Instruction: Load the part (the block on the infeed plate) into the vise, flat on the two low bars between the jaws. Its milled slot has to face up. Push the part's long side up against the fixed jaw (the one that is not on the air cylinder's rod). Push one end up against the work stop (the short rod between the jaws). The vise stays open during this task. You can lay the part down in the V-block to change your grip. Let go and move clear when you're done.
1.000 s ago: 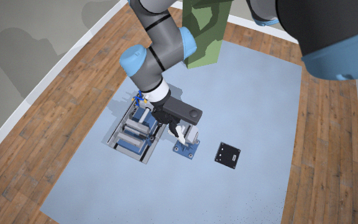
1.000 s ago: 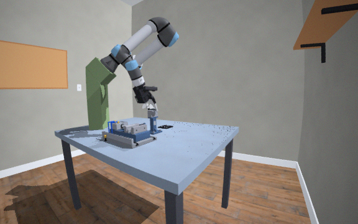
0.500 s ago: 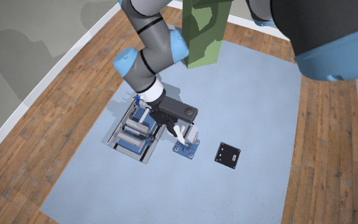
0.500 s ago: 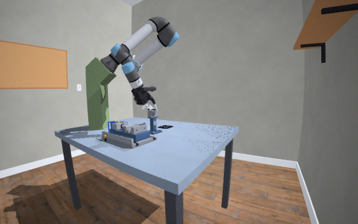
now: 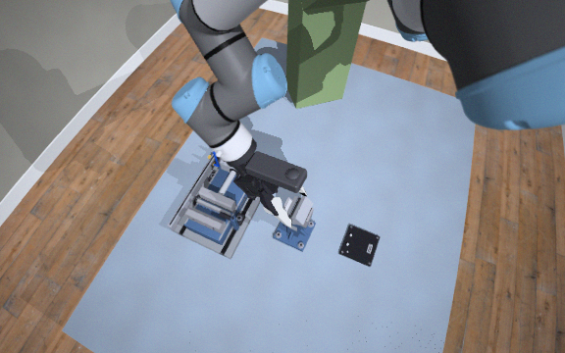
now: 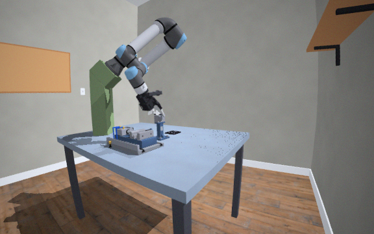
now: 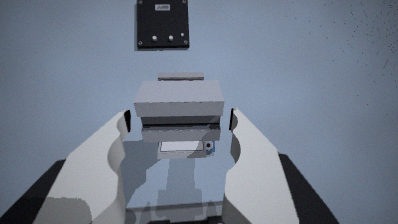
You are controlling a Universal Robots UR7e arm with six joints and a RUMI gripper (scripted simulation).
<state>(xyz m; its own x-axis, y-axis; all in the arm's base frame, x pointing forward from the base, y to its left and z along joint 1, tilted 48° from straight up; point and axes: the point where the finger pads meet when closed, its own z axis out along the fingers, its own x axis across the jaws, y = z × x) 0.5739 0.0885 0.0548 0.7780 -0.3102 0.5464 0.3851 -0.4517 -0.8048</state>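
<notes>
The jaws point(image 5: 296, 208) point(image 6: 160, 114) point(image 7: 180, 120) stood released, straddling the block point(image 5: 302, 211) point(image 6: 162, 118) point(image 7: 179, 98); even gaps at its ends called for a centred, level approach before closing.

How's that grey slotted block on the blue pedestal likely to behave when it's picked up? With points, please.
The grey slotted block point(image 5: 302, 211) point(image 6: 160, 116) point(image 7: 179, 93) looks rigid, with crisp edges, so it probably won't flex. Its flat faces should resist rolling, but perched up on the narrow blue pedestal point(image 5: 290, 238) point(image 6: 160, 130), it might tip if nudged off-centre.
</notes>
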